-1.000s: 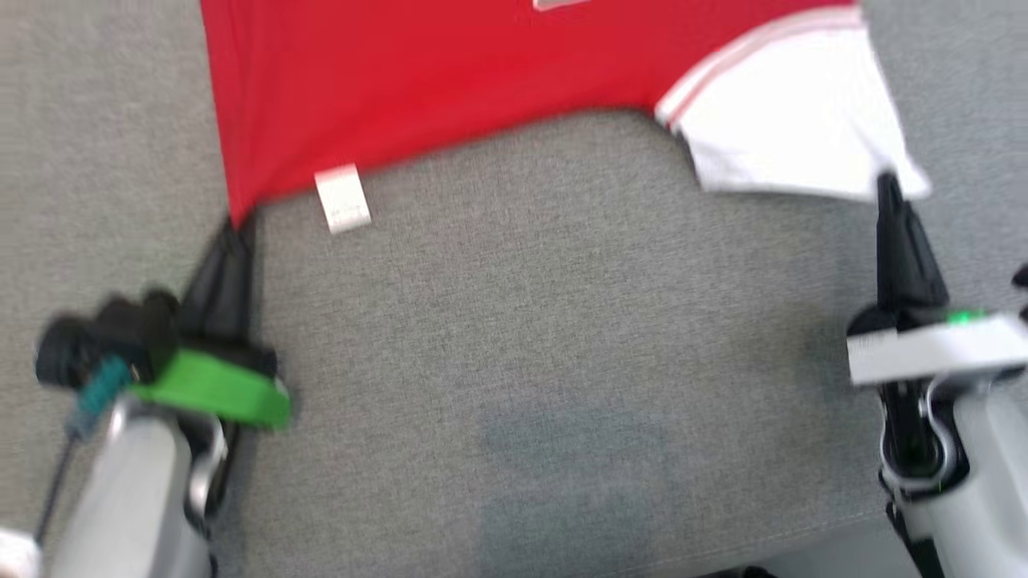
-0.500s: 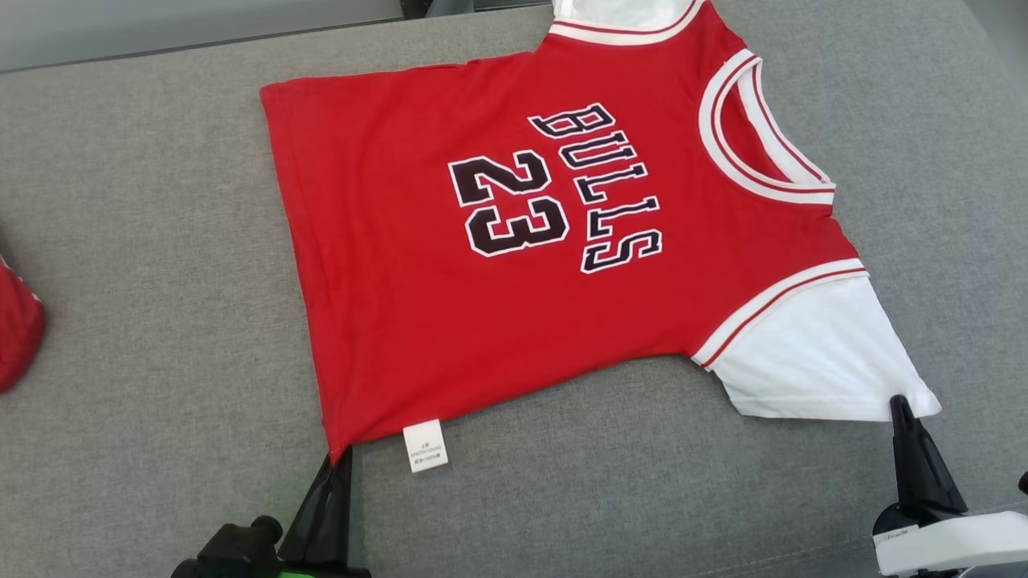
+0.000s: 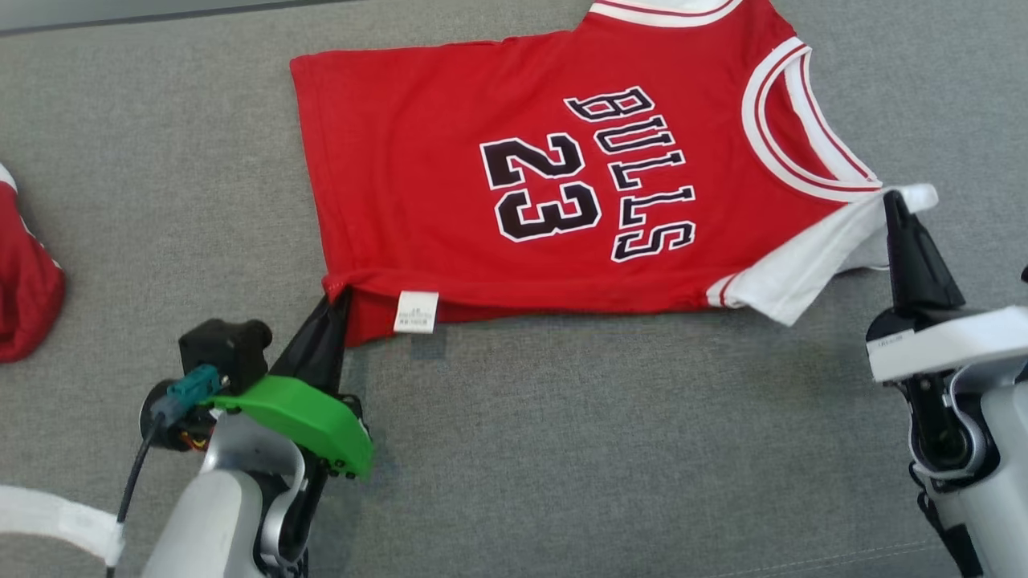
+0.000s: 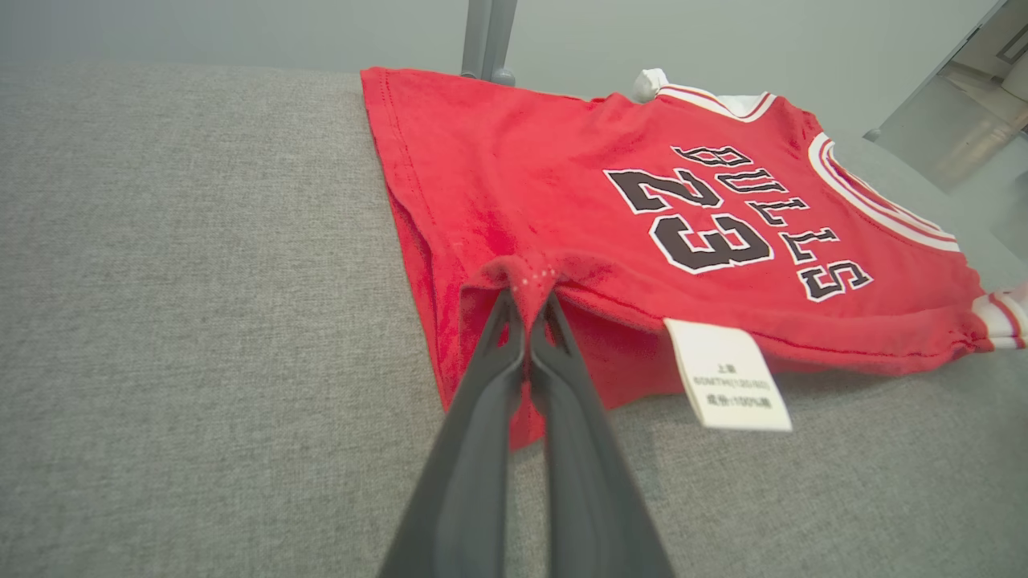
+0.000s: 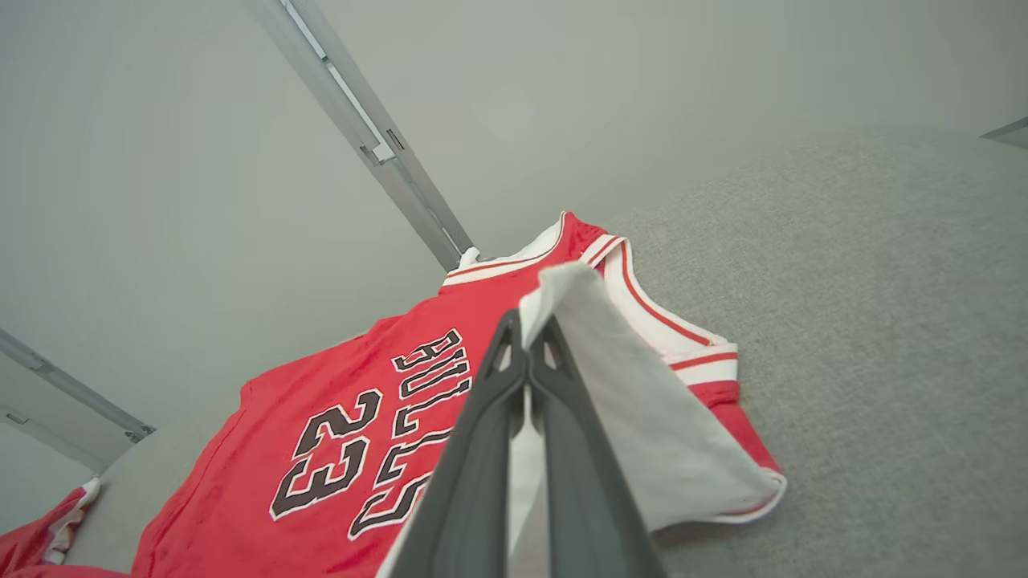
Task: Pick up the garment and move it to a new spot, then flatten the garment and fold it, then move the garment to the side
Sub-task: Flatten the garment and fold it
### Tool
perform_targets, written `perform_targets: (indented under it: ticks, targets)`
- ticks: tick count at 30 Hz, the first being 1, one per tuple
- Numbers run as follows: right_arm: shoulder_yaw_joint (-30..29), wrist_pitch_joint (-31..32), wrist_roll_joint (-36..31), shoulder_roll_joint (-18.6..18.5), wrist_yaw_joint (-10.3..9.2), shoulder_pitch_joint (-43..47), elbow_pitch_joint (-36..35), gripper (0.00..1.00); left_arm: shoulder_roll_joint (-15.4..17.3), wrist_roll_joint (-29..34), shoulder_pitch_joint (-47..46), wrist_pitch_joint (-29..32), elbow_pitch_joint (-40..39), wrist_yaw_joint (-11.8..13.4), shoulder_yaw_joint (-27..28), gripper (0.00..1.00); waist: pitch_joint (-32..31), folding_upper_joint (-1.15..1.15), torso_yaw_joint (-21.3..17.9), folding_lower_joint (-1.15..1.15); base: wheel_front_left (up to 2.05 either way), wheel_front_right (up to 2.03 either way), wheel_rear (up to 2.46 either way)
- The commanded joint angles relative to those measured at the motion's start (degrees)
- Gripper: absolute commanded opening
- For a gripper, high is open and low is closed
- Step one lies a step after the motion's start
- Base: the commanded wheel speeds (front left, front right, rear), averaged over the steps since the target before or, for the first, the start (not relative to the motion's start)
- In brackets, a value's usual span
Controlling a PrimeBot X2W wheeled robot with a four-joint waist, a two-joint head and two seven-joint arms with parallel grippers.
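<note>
The garment (image 3: pixel 450 177) is a red jersey with white sleeves and black "BULLS 23" lettering, spread on the grey padded surface (image 3: pixel 562 433). Its near edge is lifted and rolled toward the far side. My left gripper (image 3: pixel 337 301) is shut on the garment's near hem corner (image 4: pixel 522 281), close to a white care label (image 3: pixel 417 311). My right gripper (image 3: pixel 893 201) is shut on the white sleeve (image 3: pixel 811 257), holding its tip up over the collar area. In the right wrist view, white sleeve fabric (image 5: pixel 642 417) drapes from my right gripper (image 5: pixel 530 329).
Another red cloth item (image 3: pixel 24 281) lies at the left edge of the grey surface. A pale wall and grey metal posts (image 4: pixel 486 36) stand behind the far edge. Bare grey surface lies between my two arms.
The head camera has shifted between frames. Both grippers have carried the garment's near edge away from me, folding the hem corner and the white sleeve over the garment.
</note>
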Motion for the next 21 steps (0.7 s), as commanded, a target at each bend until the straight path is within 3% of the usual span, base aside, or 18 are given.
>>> perform_targets:
  ticks: [1,10,19,20,21]
  targets:
    - [0.2,0.6,-0.2,-0.9,-0.06,-3.0,1.1,0.0,0.8,0.6,-2.7,1.8,0.6,-0.3,-0.2,0.0,1.4,0.62,0.8,0.01,0.0,0.0,0.0]
    - [0.8,3.7,-3.3,-3.4,-0.05,-17.8,10.3,0.0,0.4,1.7,-15.0,8.0,9.6,0.3,-1.8,0.0,5.2,0.62,3.2,0.01,0.0,0.0,0.0]
    - [3.4,4.7,-6.5,-4.3,-0.05,-25.7,17.6,0.0,-0.9,2.7,-22.4,6.4,17.3,-0.9,-3.7,0.0,8.0,0.62,4.5,0.01,0.0,0.0,0.0]
    - [3.5,4.2,-6.8,-4.3,-0.05,-26.1,18.3,0.23,-1.1,2.8,-22.9,6.2,18.2,-0.8,-3.7,0.0,8.0,0.62,4.6,0.01,0.0,0.0,0.0]
    - [3.2,3.6,-7.1,-4.2,-0.05,-26.5,19.1,1.0,-1.2,2.8,-23.3,5.9,18.9,-0.5,-3.7,0.1,8.0,0.62,4.6,0.01,0.0,0.0,0.0]
